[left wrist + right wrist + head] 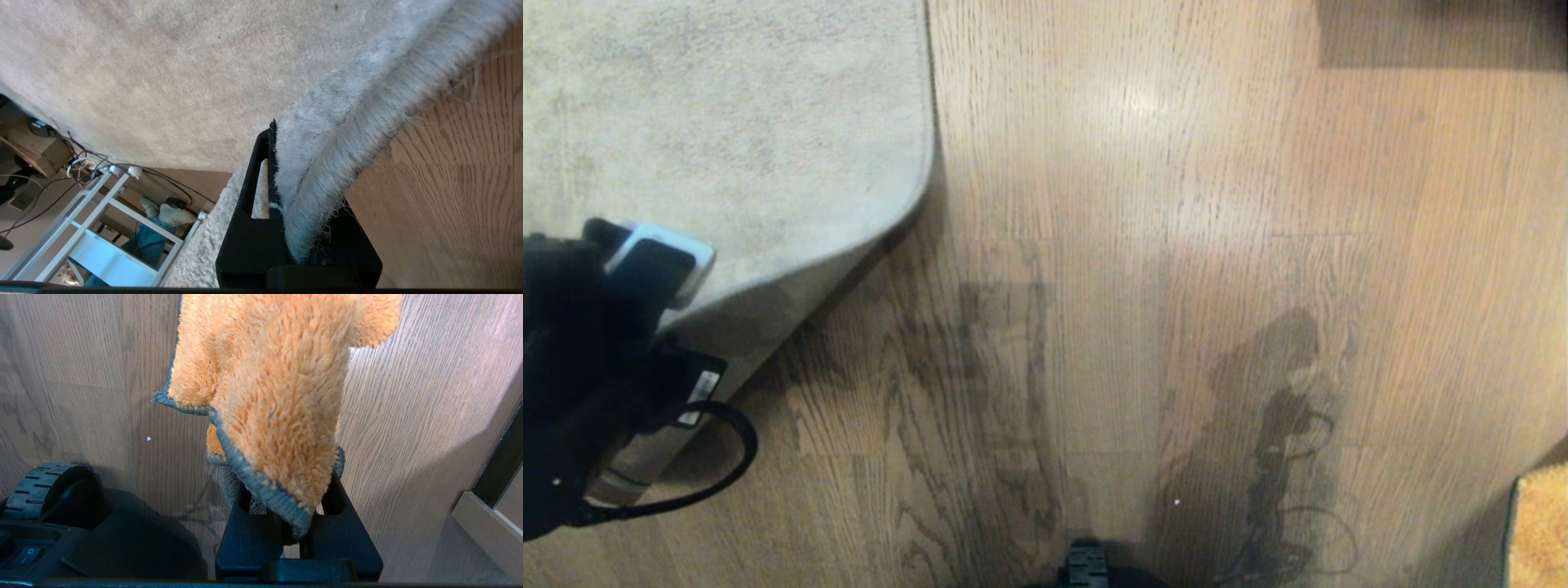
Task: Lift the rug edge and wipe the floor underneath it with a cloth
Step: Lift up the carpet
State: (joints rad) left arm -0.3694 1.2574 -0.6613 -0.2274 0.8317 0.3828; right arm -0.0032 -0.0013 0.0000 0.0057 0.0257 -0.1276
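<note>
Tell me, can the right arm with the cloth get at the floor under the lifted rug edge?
Probably yes: the left gripper holds the rug edge raised, and the floor beside it lies bare.

Beside the left gripper (286,228), which is pinching the raised light grey short-pile rug edge (339,139), bare brown wood-grain plank floor (1143,245) is lying open. Behind this gripper, a white metal rack (110,228) is crowding the space.
</note>
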